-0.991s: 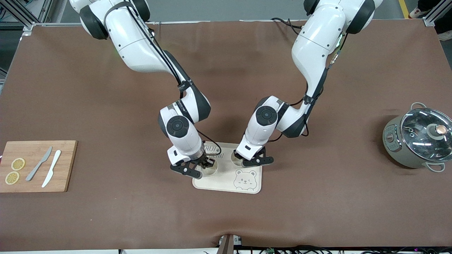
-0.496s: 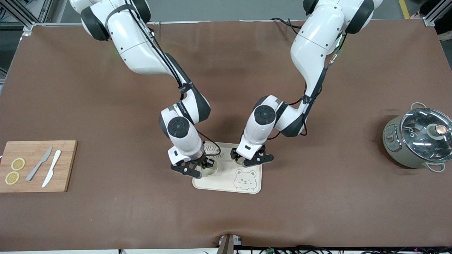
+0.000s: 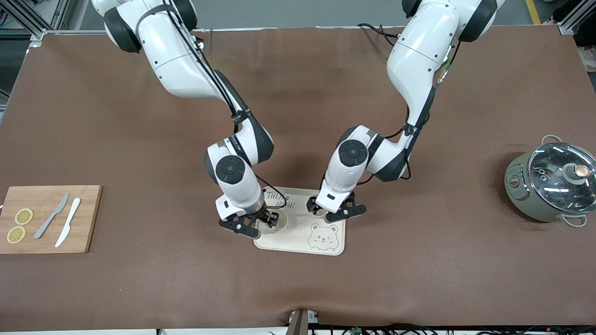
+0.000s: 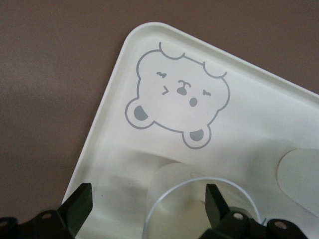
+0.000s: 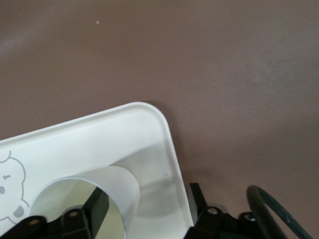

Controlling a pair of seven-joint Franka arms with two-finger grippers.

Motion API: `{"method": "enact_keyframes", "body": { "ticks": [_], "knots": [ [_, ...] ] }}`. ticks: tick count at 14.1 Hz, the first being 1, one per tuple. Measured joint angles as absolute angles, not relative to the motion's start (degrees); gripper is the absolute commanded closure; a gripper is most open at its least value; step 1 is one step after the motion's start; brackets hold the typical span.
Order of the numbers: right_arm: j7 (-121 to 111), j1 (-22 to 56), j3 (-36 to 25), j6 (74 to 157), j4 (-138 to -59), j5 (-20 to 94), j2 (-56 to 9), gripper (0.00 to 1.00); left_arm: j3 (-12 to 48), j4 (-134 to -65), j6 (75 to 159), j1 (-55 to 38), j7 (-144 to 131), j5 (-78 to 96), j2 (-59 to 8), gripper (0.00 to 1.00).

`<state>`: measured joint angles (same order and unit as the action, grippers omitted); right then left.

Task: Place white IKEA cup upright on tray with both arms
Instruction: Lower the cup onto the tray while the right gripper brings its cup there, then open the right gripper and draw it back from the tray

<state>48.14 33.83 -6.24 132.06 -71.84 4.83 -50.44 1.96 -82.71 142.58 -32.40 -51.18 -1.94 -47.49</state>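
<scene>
The cream-white tray [image 3: 298, 237] with the grey bear face lies mid-table. Two white cups stand upright on it: one [image 3: 275, 223] at the right arm's end, one [image 3: 316, 208] at the left arm's end. My right gripper [image 3: 253, 223] is open over the first cup. In the right wrist view one finger [image 5: 97, 209] is inside the cup [image 5: 114, 186] and the other is outside, over the tray's rim [image 5: 169, 144]. My left gripper [image 3: 334, 211] is open over the second cup. In the left wrist view one finger [image 4: 215, 199] is at the cup's rim [image 4: 169, 199], and the tray [image 4: 124, 149] lies below.
A wooden cutting board [image 3: 84, 218] with two knives and lemon slices lies at the right arm's end of the table. A grey pot with a glass lid [image 3: 551, 181] stands at the left arm's end. Brown cloth covers the table round the tray.
The right gripper has shifted slightly toward the right arm's end of the table, the left gripper has barely moved. Both cups stay upright on the tray.
</scene>
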Motion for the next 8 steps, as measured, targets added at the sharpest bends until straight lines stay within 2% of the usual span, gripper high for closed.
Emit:
{"method": "enact_keyframes", "body": {
  "ticks": [3, 8],
  "knots": [
    [47.6, 32.9, -6.3, 120.5, -70.4, 4.8, -43.9, 0.00, 1.9, -82.6, 141.3, -32.2, -51.2, -1.9, -46.7, 0.00],
    [36.7, 26.8, -6.5, 92.8, -69.6, 6.5, -26.1, 0.00, 1.8, -82.2, 138.1, -31.9, -51.2, -1.9, -45.5, 0.00]
  ]
}}
